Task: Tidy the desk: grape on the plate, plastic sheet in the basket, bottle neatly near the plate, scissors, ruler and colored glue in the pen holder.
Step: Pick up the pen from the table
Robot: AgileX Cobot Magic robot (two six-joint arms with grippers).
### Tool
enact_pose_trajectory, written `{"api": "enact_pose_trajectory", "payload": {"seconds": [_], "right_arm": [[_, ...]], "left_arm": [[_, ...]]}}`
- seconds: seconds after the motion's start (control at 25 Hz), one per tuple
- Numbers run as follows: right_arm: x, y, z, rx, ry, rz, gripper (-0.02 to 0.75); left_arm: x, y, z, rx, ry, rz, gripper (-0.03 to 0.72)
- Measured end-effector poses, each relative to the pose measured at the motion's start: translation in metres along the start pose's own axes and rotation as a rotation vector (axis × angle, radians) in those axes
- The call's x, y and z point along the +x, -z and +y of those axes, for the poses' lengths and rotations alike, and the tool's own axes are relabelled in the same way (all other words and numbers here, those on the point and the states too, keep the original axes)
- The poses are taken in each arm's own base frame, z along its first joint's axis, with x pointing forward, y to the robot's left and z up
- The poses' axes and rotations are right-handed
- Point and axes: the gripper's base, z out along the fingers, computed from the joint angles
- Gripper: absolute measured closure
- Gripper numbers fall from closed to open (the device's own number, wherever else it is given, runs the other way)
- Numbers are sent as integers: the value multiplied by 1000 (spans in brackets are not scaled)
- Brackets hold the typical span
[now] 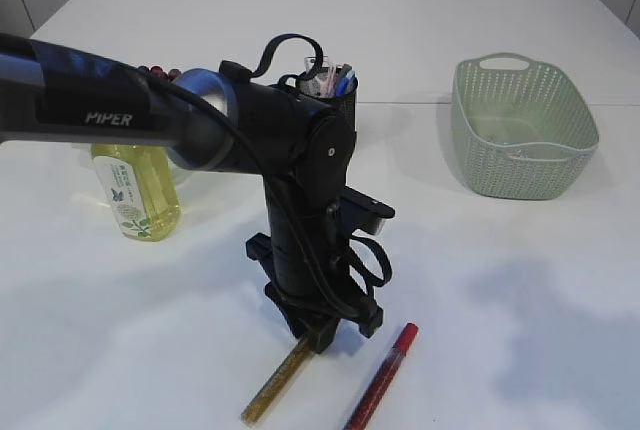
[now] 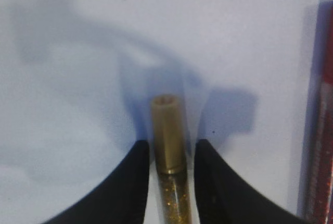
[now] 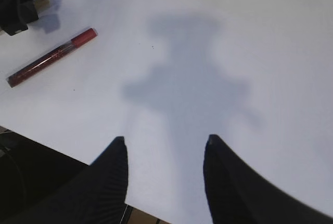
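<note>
- Left gripper: set down over the gold glue tube on the table; jaws flank it narrowly, contact cannot be told. Tube axis: 7 to 1 o'clock, exterior view.
- Red glue tube: at 3 o'clock, parallel.
- Right gripper: well apart, spread, empty.

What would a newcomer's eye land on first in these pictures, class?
First, the big black left arm filling the middle of the exterior view, its left gripper down on the table with fingers either side of the gold glitter glue tube. Next, the red glitter glue tube lying just beside it, and the green basket at the right.
</note>
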Motion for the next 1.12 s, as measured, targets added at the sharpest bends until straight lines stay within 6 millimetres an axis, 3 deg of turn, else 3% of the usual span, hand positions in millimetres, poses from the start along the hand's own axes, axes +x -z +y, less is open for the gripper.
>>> {"api": "enact_pose_trajectory", "payload": {"seconds": [0.4, 1.12], "right_arm": [[0, 0, 0, 0, 0, 0, 356], [0, 0, 0, 0, 0, 0, 356]], "left_arm": [[-1, -1, 1, -9, -5, 1, 566], [-1, 1, 1, -8, -6, -5, 568]]}}
